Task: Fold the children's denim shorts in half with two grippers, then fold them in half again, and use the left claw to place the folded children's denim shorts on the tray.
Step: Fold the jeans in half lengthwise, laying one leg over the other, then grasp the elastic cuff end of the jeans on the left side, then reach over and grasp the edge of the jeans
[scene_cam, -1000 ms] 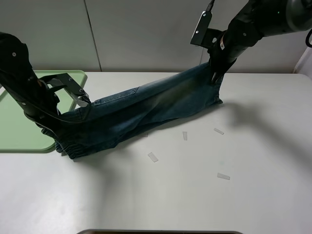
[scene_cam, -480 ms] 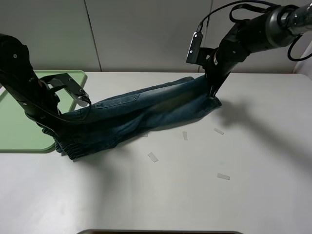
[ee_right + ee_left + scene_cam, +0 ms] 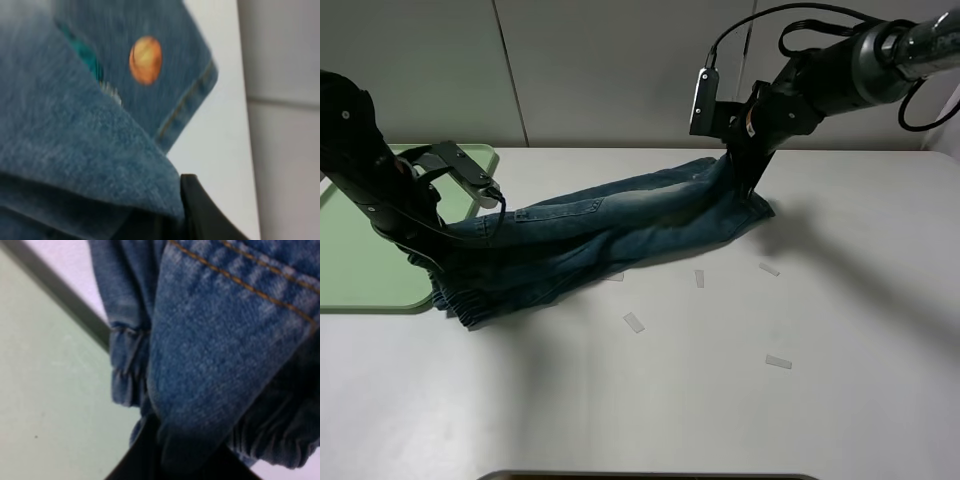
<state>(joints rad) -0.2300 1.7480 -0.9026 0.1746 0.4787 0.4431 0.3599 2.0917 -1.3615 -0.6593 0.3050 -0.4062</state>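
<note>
The left gripper (image 3: 433, 250) pinches the children's denim shorts (image 3: 610, 225) at 9 o'clock by the tray (image 3: 350, 272), the right gripper (image 3: 752, 186) at 1 o'clock.

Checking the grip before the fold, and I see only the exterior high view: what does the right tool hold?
Observer: The right tool holds a leg of the shorts near its stitched hem.
Operator: Which leg?
Observer: The one bearing an orange disc.
Operator: And the left side?
Observer: The gathered waistband sits at the tray's edge.
</note>
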